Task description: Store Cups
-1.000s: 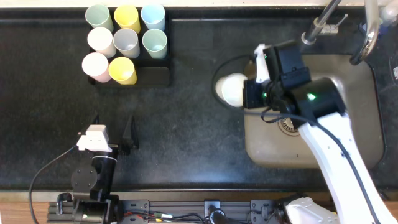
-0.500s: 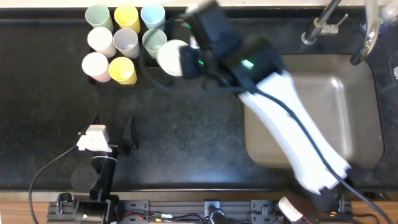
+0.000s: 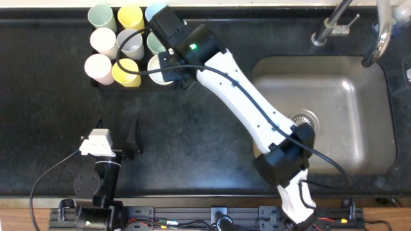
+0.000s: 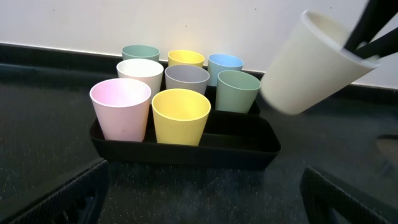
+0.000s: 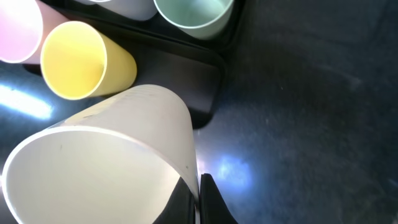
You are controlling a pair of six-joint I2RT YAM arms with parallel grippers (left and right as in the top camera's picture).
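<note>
We see the right fingers (image 4: 372, 17) clamped on the rim of a cream cup (image 4: 311, 65), one finger inside its mouth and one outside. The cup hangs tilted below them, in the air, clear of the dark desk (image 3: 192, 141). Just beneath these fingers sits a black tray (image 4: 186, 152) holding eight upright cups in rows. The held cup is over the tray's free corner slot, next to a yellow cup (image 4: 180, 115) and a green cup (image 4: 237, 90). The left fingers (image 4: 56, 193) are spread apart and hold nothing, well above the desk. The tray stands well ahead of them, with a pink cup (image 4: 121, 109) and the yellow one nearest. A steel sink (image 3: 347, 109) lies well apart from both pairs of fingers.
</note>
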